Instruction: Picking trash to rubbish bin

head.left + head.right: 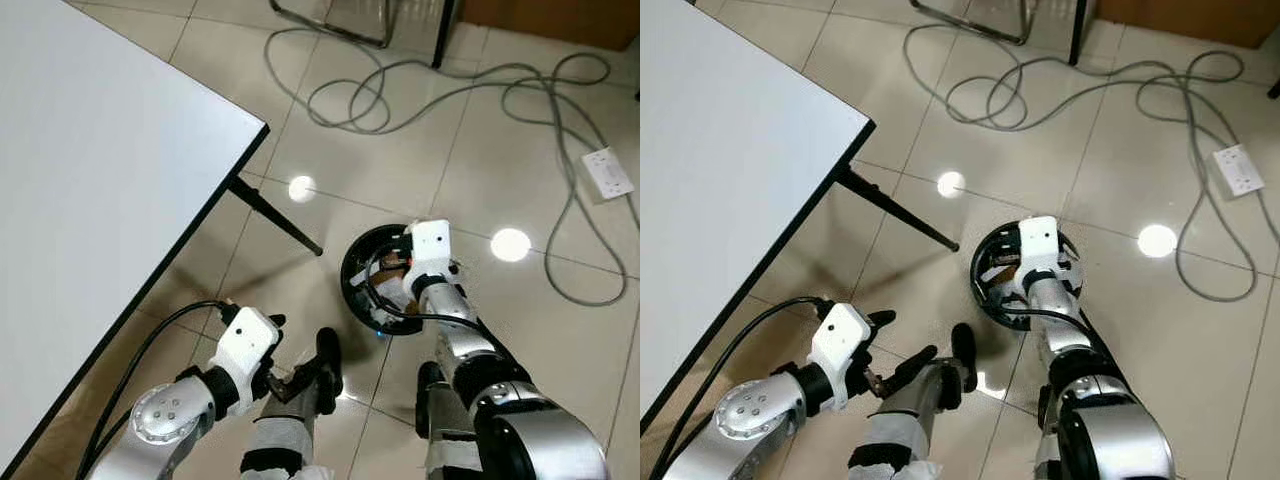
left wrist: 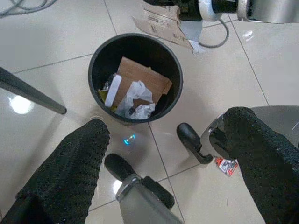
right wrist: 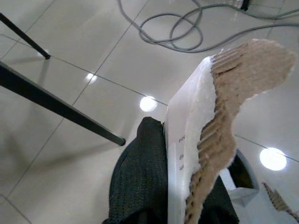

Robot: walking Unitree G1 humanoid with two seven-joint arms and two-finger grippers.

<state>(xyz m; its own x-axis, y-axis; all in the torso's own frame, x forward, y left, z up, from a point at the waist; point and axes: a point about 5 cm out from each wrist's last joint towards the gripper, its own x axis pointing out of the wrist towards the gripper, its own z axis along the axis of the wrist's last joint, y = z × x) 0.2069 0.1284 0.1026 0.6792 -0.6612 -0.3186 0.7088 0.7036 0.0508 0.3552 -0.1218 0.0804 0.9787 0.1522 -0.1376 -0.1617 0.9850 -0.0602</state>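
A round black rubbish bin (image 1: 347, 275) stands on the tiled floor just ahead of my feet. Inside it lie a brown cardboard piece (image 2: 140, 79) and crumpled white paper (image 2: 135, 100). My right gripper (image 1: 395, 265) hovers over the bin's rim, shut on a torn piece of corrugated cardboard (image 3: 219, 116) with a white face. One black finger (image 3: 140, 172) presses against that white face. The held cardboard (image 2: 161, 23) hangs above the bin's far edge. My left gripper (image 1: 283, 355) is low beside my legs, open and holding nothing, its fingers (image 2: 70, 172) spread wide.
A white table (image 1: 90, 180) with a slanted black leg (image 1: 275, 215) fills the left. Grey cables (image 1: 450, 90) loop across the floor to a white socket strip (image 1: 607, 172). A small red scrap (image 2: 226, 164) lies by my foot (image 2: 191, 140).
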